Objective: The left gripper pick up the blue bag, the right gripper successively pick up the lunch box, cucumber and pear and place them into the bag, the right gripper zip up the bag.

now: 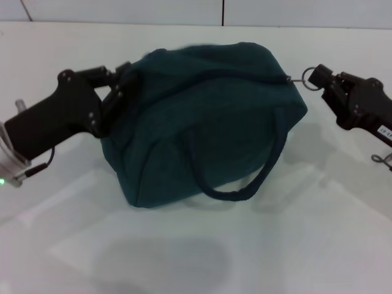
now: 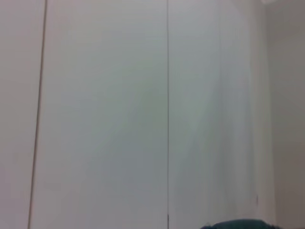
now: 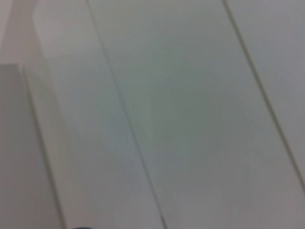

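The left gripper pinches the bag while the right gripper pinches the zipper ring, which could slip free.

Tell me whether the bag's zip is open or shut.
Shut: the zip line across the blue bag shows no gap, its pull ring at the right gripper.

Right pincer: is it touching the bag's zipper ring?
Touching. In the head view the right pincer meets the zipper ring at the blue bag's end, no gap visible.

Wall panels, bag edge.
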Tool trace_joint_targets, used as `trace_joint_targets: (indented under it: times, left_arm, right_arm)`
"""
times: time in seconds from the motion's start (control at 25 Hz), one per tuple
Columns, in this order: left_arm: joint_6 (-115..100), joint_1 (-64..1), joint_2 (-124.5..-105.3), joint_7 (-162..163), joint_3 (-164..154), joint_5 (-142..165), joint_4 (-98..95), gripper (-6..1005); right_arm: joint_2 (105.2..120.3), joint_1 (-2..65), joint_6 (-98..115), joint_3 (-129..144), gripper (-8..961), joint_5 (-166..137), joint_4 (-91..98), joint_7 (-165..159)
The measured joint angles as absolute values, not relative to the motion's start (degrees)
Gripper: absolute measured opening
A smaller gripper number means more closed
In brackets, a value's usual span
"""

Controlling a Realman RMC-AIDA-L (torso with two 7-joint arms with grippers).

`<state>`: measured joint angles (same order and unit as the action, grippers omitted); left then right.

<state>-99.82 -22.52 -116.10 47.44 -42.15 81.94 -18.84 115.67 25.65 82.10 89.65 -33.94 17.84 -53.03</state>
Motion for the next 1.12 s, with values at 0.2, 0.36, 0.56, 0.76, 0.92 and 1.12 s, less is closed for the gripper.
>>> trace_joint_targets:
  times: [0.2, 0.36, 0.56, 0.76, 0.92, 1.12]
  left_arm:
    - [-97.8, -24.7, -115.64, 50.9, -42.1, 81.6, -19.3, 100]
    - [-95.4, -25.3, -115.62, 51.9, -42.2, 81.6, -20.0, 208]
    - [-95.2, -25.3, -115.47, 56.8, -42.4, 81.1, -23.5, 289]
    - [-96.1, -25.4, -116.28, 64.2, -43.1, 84.2, -30.8, 425]
    - [-96.2, -25.8, -117.03, 69.4, -46.0, 85.7, -35.3, 507]
    - [-96.1, -28.9, -117.28, 74.9, -49.2, 88.8, -37.6, 516]
  right_arm:
    - [115.80, 25.6, 84.2, 92.0, 15, -34.0, 17.8, -53.0]
    - [115.91, 24.9, 86.1, 92.3, 15, -34.0, 17.8, -53.0]
    - [115.93, 24.3, 87.3, 92.4, 16, -33.9, 17.8, -53.0]
    - [115.93, 23.6, 87.6, 91.8, 15, -33.2, 17.0, -51.9]
    - [115.91, 23.0, 85.6, 91.6, 16, -31.9, 14.9, -51.3]
    - [115.79, 23.2, 85.0, 91.8, 16, -32.2, 13.3, -51.2]
